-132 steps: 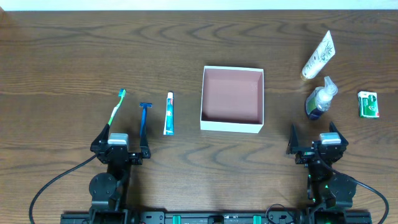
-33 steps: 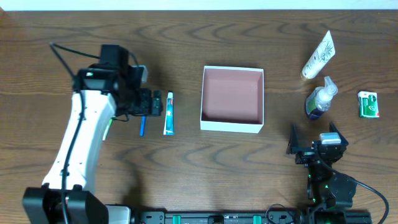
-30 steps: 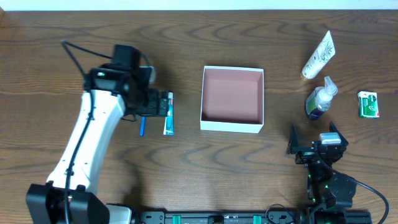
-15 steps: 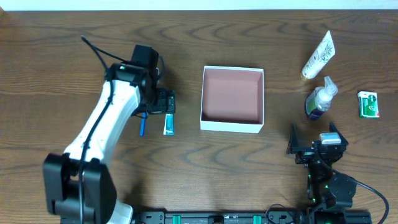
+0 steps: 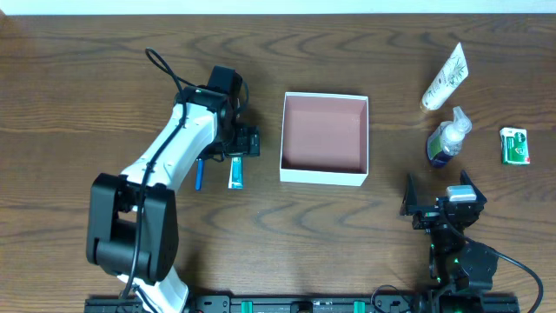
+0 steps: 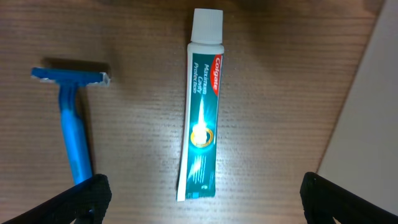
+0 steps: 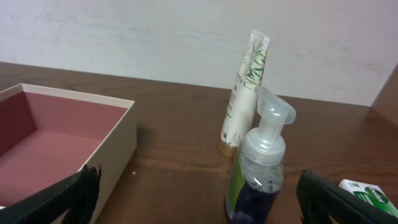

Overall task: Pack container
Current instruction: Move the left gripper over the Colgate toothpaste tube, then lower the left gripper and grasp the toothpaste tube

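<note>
Left claw (image 5: 246, 143) — apparently spread — above toothpaste (image 6: 202, 118)

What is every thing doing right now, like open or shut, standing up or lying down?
Box: open, empty.
Toothpaste: lying flat, cap on.
Razor: lying flat.
Pump bottle: standing upright.
Tube: standing on its cap.
Green packet: lying flat.
Left gripper: open, above the toothpaste.
Right gripper: open, holding nothing.

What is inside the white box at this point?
Nothing. From overhead, the container shows only its bare pinkish-brown floor, with no part covered. The right wrist view catches just part of the inside, which is also bare.
</note>
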Controlling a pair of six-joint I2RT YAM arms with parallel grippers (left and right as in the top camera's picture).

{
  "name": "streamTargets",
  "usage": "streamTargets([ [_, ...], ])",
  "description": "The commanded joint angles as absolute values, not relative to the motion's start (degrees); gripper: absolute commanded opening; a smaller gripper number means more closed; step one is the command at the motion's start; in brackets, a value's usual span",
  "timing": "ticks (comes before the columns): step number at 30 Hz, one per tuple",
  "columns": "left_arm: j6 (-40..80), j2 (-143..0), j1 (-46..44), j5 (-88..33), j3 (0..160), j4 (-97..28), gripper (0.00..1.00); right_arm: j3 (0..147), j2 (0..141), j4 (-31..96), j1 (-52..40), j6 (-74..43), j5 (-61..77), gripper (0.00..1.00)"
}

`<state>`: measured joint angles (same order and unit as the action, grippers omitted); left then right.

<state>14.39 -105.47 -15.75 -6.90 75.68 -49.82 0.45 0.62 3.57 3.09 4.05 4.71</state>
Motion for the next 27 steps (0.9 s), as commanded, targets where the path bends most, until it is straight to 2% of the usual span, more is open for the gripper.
streamTargets([
  [1,15.1,-107.3,-15.5,-6.8,76.4,-49.5,0.98,0.3,0.4,3.7,3.1,4.8,5.0,0.99],
  [27,15.1,-113.1,-15.4,-6.3,75.9,-45.8,0.98,0.3,0.4,3.7,3.1,4.8,5.0,0.99],
])
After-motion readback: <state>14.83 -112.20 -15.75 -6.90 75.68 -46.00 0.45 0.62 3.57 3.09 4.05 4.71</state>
